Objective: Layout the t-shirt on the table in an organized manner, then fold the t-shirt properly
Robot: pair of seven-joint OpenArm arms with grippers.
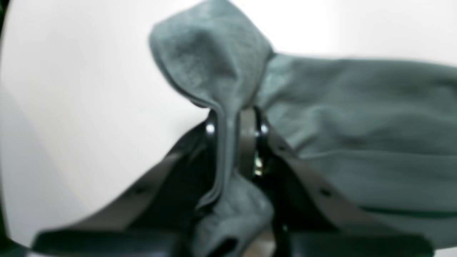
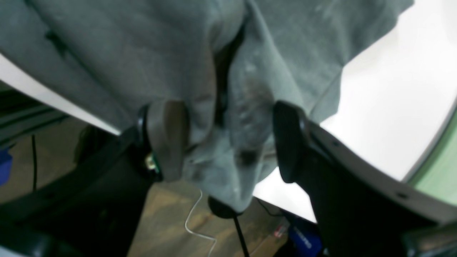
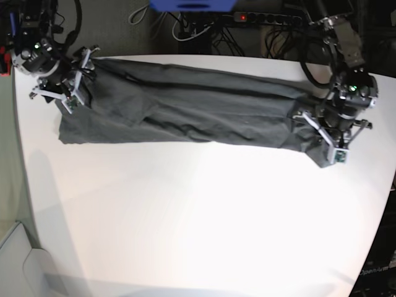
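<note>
The shirt [image 3: 198,114] lies stretched in a creased band across the worktop [image 3: 198,223] from 9 to 3 o'clock. Left tool [image 1: 234,125] is clamped on a corner; right tool [image 2: 228,142] gapes around cloth. Layout done, folding under way.

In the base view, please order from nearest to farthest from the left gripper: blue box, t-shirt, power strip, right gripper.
1. t-shirt, pinched in the left gripper.
2. power strip, behind the table.
3. blue box, farther along that back edge.
4. right gripper, at the shirt's opposite end.
</note>
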